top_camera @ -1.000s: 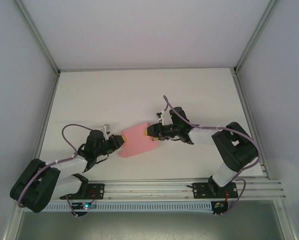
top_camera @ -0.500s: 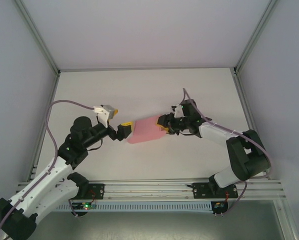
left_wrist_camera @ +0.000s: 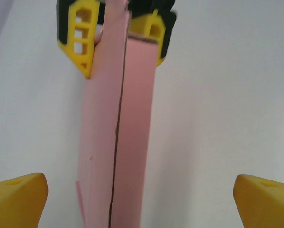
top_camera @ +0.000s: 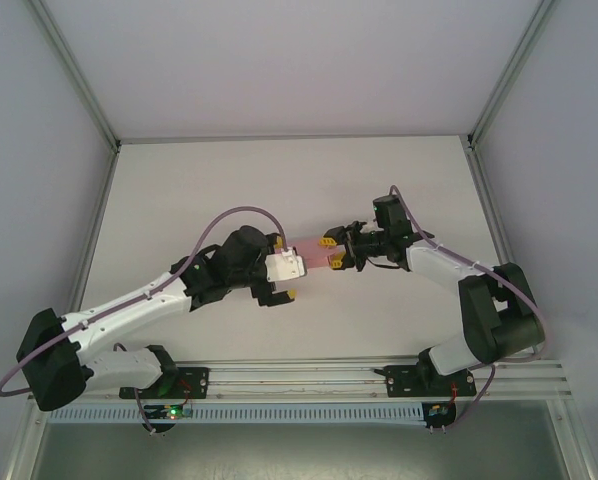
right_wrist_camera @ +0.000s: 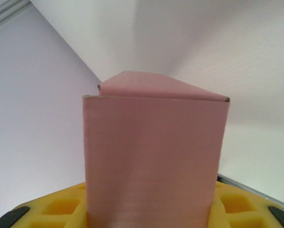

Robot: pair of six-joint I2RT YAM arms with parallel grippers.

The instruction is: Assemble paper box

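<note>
Pink thin-card paper box (left_wrist_camera: pixel 127 142), pinched at one end by my right fingers (left_wrist_camera: pixel 78 42), may buckle or slip loose if my wide-spread left fingers (left_wrist_camera: pixel 18 197), flanking it, close off-centre.

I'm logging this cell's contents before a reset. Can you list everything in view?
paper box: one, pink, mid-table between the two grippers, one end clamped by the right one
table: one, white, under both arms
frame rail: one, silver, along the near edge by the arm bases
left gripper: one, black with yellow fingers, open, at the box's free end
right gripper: one, black with yellow fingers, shut on the box
</note>
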